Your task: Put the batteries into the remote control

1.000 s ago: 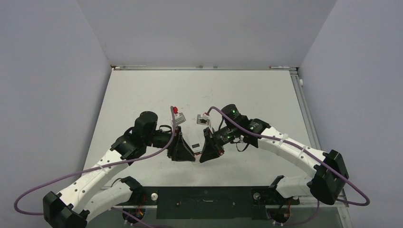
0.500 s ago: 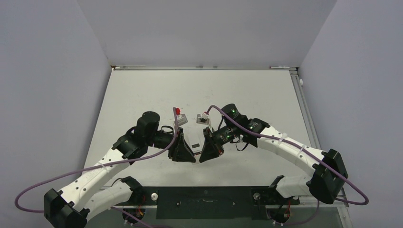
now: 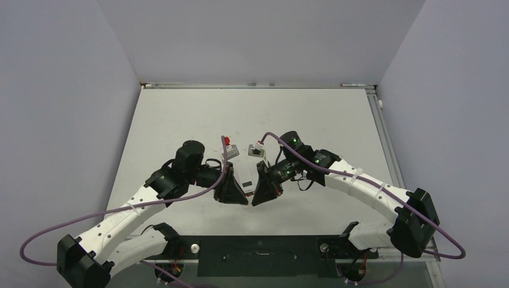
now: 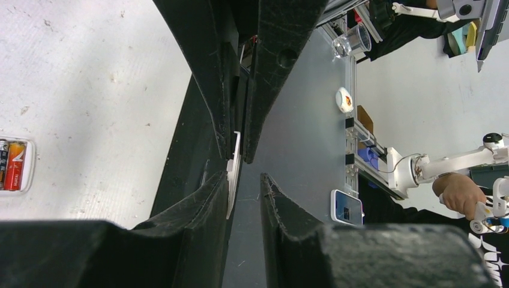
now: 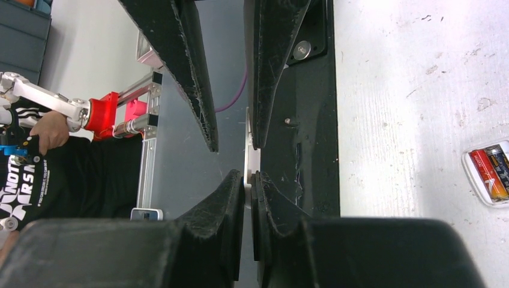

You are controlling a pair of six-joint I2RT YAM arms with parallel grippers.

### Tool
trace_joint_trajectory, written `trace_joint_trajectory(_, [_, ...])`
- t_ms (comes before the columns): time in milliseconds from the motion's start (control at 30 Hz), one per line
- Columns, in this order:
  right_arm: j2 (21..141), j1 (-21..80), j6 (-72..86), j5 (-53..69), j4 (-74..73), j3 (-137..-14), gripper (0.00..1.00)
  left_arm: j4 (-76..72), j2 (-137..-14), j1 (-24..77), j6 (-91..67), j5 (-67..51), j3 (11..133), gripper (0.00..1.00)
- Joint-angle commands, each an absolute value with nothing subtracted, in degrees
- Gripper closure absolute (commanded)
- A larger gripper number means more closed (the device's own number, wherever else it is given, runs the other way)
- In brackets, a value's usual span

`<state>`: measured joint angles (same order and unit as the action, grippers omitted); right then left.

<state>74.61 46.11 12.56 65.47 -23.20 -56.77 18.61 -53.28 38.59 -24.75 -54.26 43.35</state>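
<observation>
Nearest, right gripper [image 5: 248,175] is clamped on a thin white plate [image 4: 234,162], with left gripper [image 4: 243,178] parted around its edge. At twelve o'clock a small tray [image 3: 246,178] lies flat, batteries [image 5: 487,171] side by side in its recess. They look light, slick and roll-prone, best pinched mid-barrel.

Soft, even overhead light leaves the desk [image 3: 180,120] bright, almost washed out in the wrist views. The arms [image 3: 138,204] cast faint shadows. The left tool [image 4: 244,183] reads black, its near base blurred.
</observation>
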Motion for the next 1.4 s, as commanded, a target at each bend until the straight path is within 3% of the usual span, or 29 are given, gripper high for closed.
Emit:
trace_joint_trajectory(0, [74.25,45.94,12.29,66.36,-18.97,-58.97,0.91,16.31,-53.9,39.46,-24.14,-56.91,44.01,0.79])
trace_joint_trajectory(167, [74.73,46.05,12.49,65.98,-18.89,-59.38,0.91,15.9,-54.27,39.64,-24.26,-57.68,43.94,0.87])
trace_joint_trajectory(300, [74.75,46.05,12.33,65.63,-19.08,-59.98,0.91,15.56,-54.16,39.86,-24.42,-58.05,43.76,1.0])
trace_joint_trajectory(767, [71.2,45.47,8.77,56.69,-23.4,-59.56,0.6,13.97,-52.63,39.99,-26.81,-55.24,42.2,1.0])
trace_joint_trajectory(1367, [54.09,44.68,6.1,42.13,-13.55,-46.42,0.55,-0.88,-52.47,37.66,-43.68,-45.82,34.09,1.0])
